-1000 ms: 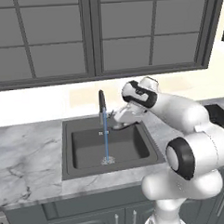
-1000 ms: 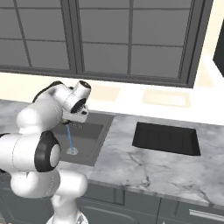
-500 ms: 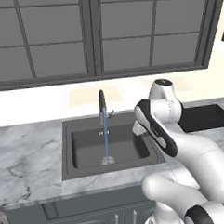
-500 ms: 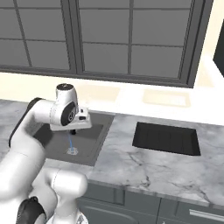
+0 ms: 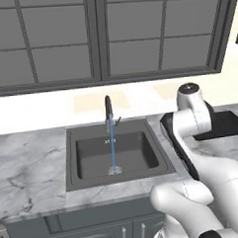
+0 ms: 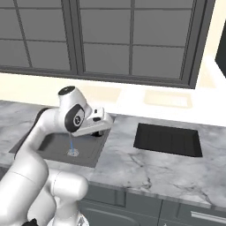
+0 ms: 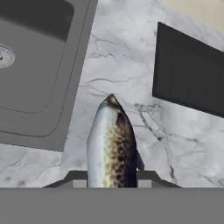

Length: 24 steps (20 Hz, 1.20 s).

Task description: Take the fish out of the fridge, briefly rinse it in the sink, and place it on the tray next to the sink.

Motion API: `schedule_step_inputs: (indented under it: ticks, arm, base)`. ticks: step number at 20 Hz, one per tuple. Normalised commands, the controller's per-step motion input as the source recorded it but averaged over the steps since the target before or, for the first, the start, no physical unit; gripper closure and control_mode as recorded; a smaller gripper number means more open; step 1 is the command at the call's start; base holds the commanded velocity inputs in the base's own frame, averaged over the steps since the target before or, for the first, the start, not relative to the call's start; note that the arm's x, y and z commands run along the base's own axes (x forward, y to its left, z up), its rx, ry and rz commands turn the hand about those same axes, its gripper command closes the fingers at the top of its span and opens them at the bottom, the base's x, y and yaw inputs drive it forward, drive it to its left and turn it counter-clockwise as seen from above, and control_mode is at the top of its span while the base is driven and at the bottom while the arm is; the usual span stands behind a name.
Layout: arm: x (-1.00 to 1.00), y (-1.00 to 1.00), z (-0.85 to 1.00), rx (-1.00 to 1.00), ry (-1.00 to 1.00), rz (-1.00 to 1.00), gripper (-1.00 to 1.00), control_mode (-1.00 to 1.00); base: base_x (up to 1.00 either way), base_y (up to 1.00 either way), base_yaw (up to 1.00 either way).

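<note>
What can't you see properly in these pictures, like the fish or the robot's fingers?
- Fish: in the hand view, its tail end is cut off by the bottom band.
- Fingertips: barely peek up there, the fish hides their grip.
- Tray: in the left base view, the arm covers its left part.

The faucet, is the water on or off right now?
On. A thin blue stream falls from the faucet down to the drain in the sink in the left base view.
</note>
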Motion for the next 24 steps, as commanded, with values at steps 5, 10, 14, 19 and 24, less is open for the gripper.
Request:
schedule_step_inputs:
  ticks: [5,10,14,19,24]
  arm:
    - [0.3,-1.0,0.36,-0.21,-0.14,-0.1,1.0,-1.0]
    - [0.59,-1.0,-0.04,0.01,-0.13,0.0,1.0,-1.0]
    - [0.54,-1.0,-0.1,0.14,-0.08,0.01,1.0,-1.0]
    - [0.59,-1.0,-0.13,0.24,-0.01,0.0,1.0,-1.0]
    - [0.02,-0.21,-0.17,0.17,0.0,0.0,1.0,-1.0]
  base:
    - [0.0,0.0,0.0]
    - [0.0,0.0,0.0]
    - [0.0,0.0,0.0]
    - [0.0,0.0,0.0]
    - [0.0,0.0,0.0]
